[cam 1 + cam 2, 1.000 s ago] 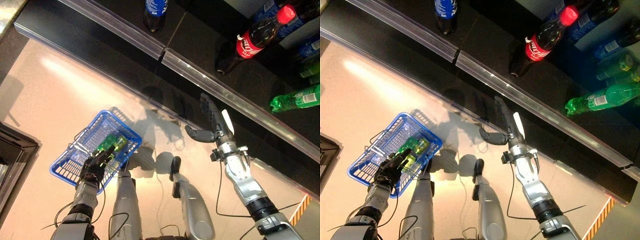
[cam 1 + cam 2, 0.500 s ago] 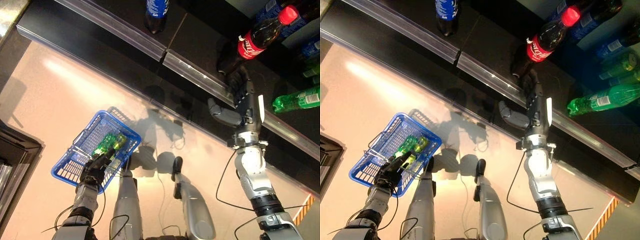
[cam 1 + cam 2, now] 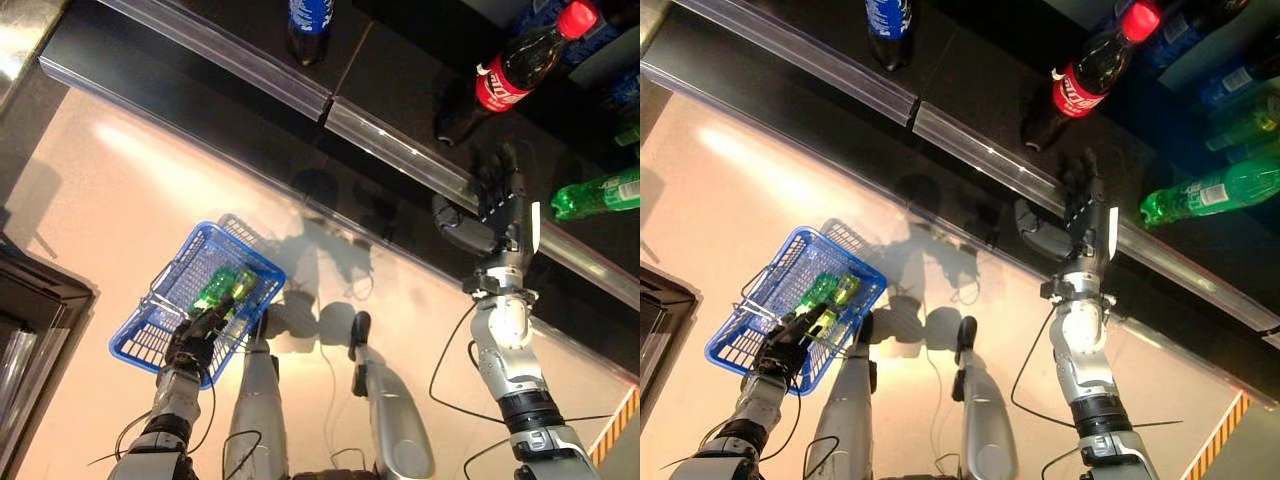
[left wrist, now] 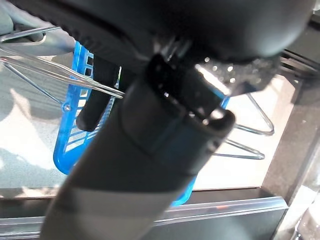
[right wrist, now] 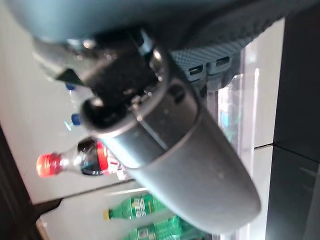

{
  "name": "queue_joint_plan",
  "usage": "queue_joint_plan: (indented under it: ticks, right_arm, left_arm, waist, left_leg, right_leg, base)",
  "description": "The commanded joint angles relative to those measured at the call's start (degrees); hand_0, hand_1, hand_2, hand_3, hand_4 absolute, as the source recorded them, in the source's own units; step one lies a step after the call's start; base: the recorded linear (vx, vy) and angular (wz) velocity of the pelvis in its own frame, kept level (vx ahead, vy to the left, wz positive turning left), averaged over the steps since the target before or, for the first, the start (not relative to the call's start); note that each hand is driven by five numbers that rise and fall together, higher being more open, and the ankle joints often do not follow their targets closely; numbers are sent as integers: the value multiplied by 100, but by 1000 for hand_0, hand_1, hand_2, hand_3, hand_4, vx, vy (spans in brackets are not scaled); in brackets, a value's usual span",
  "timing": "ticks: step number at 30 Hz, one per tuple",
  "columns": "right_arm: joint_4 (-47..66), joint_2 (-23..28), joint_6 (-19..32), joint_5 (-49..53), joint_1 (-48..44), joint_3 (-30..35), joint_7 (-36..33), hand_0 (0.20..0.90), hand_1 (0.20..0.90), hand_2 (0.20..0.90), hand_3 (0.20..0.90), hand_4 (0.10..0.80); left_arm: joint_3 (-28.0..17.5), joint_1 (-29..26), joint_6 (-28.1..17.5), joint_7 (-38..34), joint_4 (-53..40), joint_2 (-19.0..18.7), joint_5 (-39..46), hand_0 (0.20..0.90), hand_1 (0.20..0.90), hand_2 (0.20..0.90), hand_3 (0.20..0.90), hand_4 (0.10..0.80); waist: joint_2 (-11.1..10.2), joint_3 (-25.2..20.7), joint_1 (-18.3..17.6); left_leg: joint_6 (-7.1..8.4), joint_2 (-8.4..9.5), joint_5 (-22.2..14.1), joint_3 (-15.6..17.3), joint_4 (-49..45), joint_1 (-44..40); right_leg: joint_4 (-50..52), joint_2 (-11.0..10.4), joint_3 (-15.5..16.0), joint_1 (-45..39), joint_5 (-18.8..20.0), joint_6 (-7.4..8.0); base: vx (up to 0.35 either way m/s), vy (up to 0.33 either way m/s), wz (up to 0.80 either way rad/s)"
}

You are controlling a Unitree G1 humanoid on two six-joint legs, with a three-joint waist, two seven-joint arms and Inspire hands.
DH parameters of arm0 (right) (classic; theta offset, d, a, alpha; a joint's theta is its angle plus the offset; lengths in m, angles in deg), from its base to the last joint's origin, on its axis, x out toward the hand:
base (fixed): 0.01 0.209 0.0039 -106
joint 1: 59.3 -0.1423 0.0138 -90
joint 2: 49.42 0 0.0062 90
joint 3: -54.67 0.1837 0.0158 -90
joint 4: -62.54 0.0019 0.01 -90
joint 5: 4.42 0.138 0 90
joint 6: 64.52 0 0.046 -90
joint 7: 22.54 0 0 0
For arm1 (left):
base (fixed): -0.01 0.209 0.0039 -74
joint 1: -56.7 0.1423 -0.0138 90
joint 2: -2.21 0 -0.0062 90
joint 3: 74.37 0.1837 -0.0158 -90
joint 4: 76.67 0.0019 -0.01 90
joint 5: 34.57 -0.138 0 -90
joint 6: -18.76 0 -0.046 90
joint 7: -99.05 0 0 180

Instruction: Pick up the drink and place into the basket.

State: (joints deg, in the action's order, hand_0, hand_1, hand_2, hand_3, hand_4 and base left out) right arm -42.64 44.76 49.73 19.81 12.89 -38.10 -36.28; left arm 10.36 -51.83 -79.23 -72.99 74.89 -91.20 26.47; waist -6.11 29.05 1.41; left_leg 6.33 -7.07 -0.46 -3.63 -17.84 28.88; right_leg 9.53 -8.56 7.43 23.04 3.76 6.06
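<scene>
Pale glossy floor (image 3: 120,190) below, dark shelving (image 3: 400,80) across the far side, edged by a clear plastic rail (image 3: 400,150).

Blue wire basket (image 3: 160,330) down at the left, hanging just above the floor, metal handles (image 4: 55,75) caught in the left hand (image 3: 190,345). Fingers curled round the wire, as seen in the left wrist view. Two green bottles (image 3: 225,290) lying side by side inside the basket, against its far wall.

Right hand (image 3: 497,205) raised up at the shelf edge, over the rail. Fingers straight and slightly spread, thumb (image 3: 455,230) stuck out to the left, holding nothing. Cola bottle with a red cap (image 3: 510,70) standing upright on the shelf just beyond the fingertips, not touched. Green bottle (image 3: 600,192) standing upright to the right of the hand, close to it but apart. More green bottles (image 3: 1250,120) behind that one, further back on the shelf, partly in shadow. Blue-labelled bottle (image 3: 310,25) upright on the shelf well to the left, away from both hands.

Rail between the right hand and the shelved drinks, crossing under the palm. Dark cabinet corner (image 3: 30,300) at the far left edge, beside the basket. Orange-and-black striped strip (image 3: 615,425) at the lower right corner.
</scene>
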Motion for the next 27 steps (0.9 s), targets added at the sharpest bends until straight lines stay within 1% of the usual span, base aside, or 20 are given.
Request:
queue_joint_plan:
  ticks: [1,7,9,13,16,27]
  right_arm:
    - [489,317,610,38,-286,798,-157,900,900,900,900,800]
    - [371,588,537,-21,-634,878,-268,900,900,900,900,800]
    - [281,720,504,34,-790,933,-269,900,900,900,900,800]
    - [152,824,479,25,-940,985,-289,900,900,900,900,800]
    - [-98,1047,388,38,-1173,1030,-327,900,900,900,900,800]
    - [-672,1539,222,32,-1776,925,-373,900,900,900,900,800]
  left_arm:
    - [124,656,-252,354,-234,60,-128,300,300,300,200,100]
    - [157,613,-194,351,-260,17,-165,300,300,300,200,100]
    - [183,609,-184,374,-257,8,-135,300,300,300,200,100]
    - [191,599,-172,381,-236,8,-144,300,300,300,200,100]
    - [212,599,-125,389,-228,-24,-149,300,300,300,200,100]
    - [346,535,-47,401,-228,-123,-162,300,300,300,200,100]
  waist:
    - [38,-383,-10]
    - [82,-386,53]
    - [116,-376,77]
    - [148,-377,100]
    - [185,-374,148]
    - [234,-344,251]
  left_leg:
    - [-214,-103,-188,30,-50,-85]
    - [-215,-95,-169,22,-23,-92]
    - [-221,-67,-146,21,18,-102]
    - [-219,-51,-134,23,45,-117]
    - [-218,-37,-135,25,23,-124]
    - [-232,-7,-153,-7,0,-135]
  right_leg:
    - [58,-652,-10,-135,88,248]
    - [69,-659,27,-140,75,260]
    - [68,-663,41,-132,74,258]
    - [77,-674,54,-124,70,261]
    - [94,-702,90,-137,62,253]
    - [120,-723,147,-142,63,258]
  base:
    - [0,0,0]
    - [0,0,0]
    - [0,0,0]
    - [0,0,0]
    - [8,8,-7]
    - [1,0,0]
